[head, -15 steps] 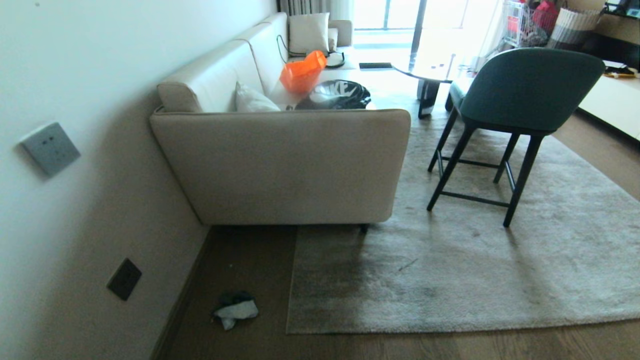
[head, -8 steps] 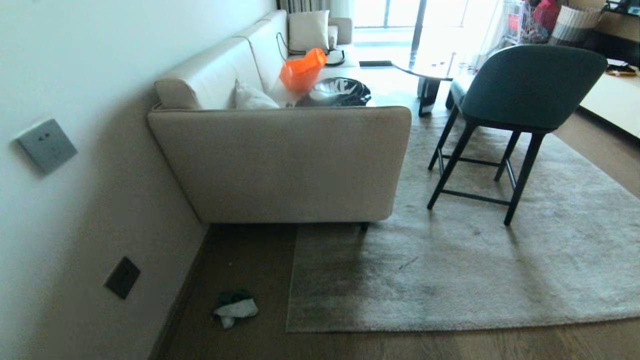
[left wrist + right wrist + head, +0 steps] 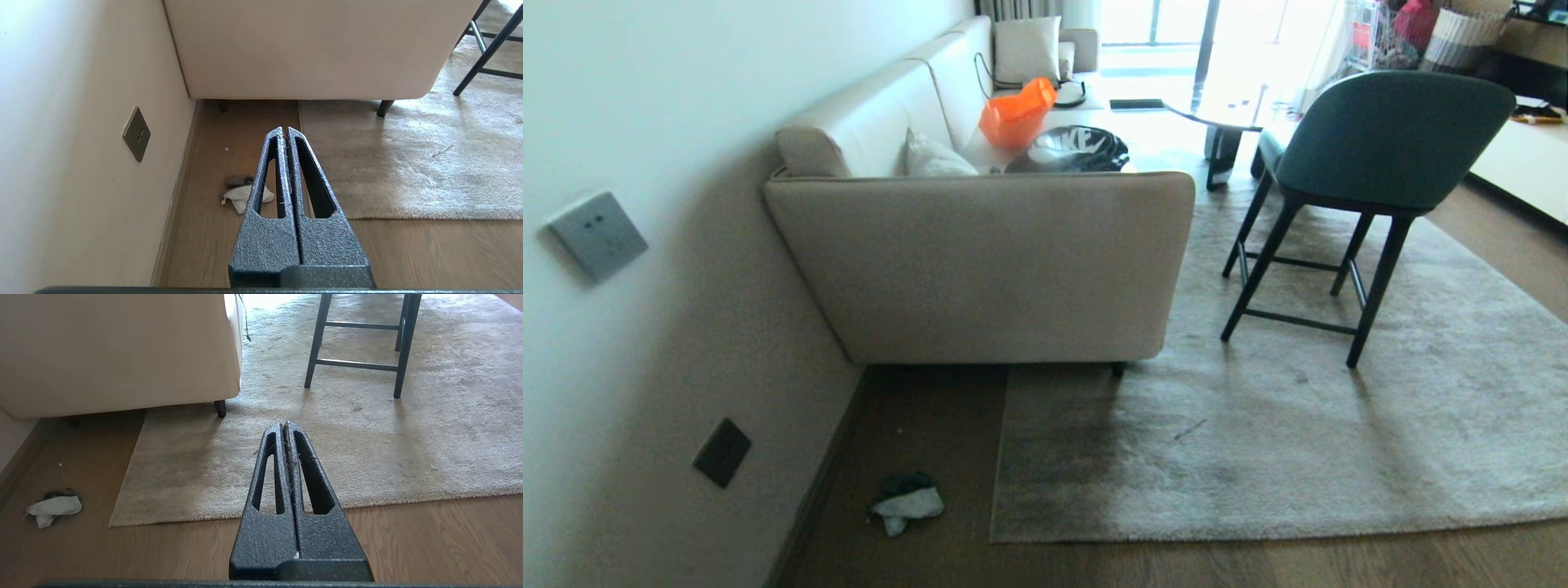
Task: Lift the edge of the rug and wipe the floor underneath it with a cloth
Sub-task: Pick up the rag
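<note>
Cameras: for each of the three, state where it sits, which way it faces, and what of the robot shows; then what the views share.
Head view: high up, facing forward and down at the sofa, chair, rug and floor; no arm shows.
Left wrist view: behind the shut left gripper, facing the cloth, wall socket and rug corner.
Right wrist view: behind the shut right gripper, facing the rug's near edge and the chair legs.
Shared: all three show the cloth, rug corner and sofa end.

The left gripper (image 3: 287, 131) and right gripper (image 3: 284, 426) both hang empty above the floor, jaws pressed together.
</note>
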Motion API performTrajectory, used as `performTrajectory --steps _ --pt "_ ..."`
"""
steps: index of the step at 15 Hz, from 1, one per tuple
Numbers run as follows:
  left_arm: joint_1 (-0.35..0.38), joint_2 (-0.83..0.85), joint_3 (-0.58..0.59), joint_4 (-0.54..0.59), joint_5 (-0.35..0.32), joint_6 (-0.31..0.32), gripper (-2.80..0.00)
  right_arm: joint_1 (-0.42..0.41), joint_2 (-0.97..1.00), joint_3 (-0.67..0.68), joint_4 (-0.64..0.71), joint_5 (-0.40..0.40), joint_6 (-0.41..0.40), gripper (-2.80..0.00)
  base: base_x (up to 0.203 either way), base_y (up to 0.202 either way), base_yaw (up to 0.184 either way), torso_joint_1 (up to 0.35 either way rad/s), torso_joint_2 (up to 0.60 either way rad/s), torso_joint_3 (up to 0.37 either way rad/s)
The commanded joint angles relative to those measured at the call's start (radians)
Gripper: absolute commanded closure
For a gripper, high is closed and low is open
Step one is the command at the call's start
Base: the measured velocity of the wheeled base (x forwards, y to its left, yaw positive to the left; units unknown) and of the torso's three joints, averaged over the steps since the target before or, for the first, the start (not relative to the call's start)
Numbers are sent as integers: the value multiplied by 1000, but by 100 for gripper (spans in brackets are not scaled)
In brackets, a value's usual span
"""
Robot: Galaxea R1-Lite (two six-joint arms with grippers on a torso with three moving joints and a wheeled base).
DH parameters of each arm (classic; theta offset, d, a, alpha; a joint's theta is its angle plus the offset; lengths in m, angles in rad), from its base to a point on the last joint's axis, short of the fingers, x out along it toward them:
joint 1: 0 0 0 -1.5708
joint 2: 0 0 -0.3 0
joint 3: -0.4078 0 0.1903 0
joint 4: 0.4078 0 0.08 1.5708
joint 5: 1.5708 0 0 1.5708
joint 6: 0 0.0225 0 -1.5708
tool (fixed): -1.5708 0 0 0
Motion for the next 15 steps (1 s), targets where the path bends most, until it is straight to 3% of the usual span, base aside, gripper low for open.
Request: performTrajectory --steps 1,10,15 --pt "0 0 0 0 -9 9 0 0 2 0 0 0 1 0 0 0 0 0 0 0" --pt "0 0 0 -1 -3 0 0 0 2 0 0 0 1 0 0 0 0 0 0 0" --pt "0 0 0 0 0 3 0 0 2 0 1 0 1 0 0 0 0 6 3 -138"
